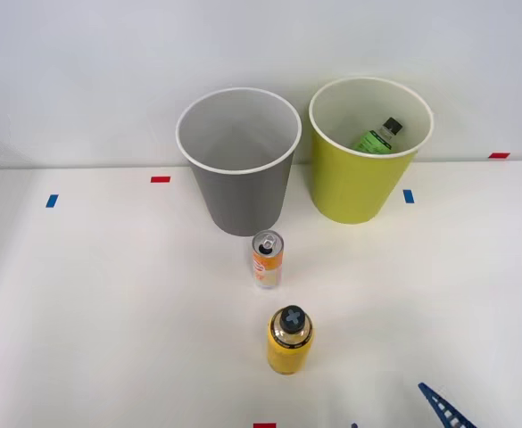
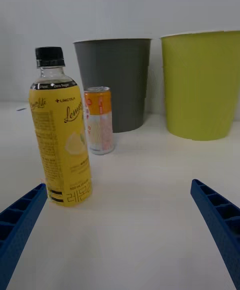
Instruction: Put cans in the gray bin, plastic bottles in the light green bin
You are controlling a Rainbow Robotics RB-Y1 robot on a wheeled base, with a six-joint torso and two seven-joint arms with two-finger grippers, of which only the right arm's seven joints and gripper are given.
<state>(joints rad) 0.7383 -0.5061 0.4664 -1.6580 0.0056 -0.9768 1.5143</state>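
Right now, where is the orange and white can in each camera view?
Front view: the can stands mid-table, in front of the gray bin, behind the yellow bottle.
Right wrist view: the can stands just past the yellow bottle, before the gray bin.
Shared landmark: the gray bin.

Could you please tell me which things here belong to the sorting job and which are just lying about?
Part of the job:
- can
- yellow bottle
- green bottle, already in the light green bin
- gray bin
- right gripper, open

Just lying about:
- red and blue tape marks on the table
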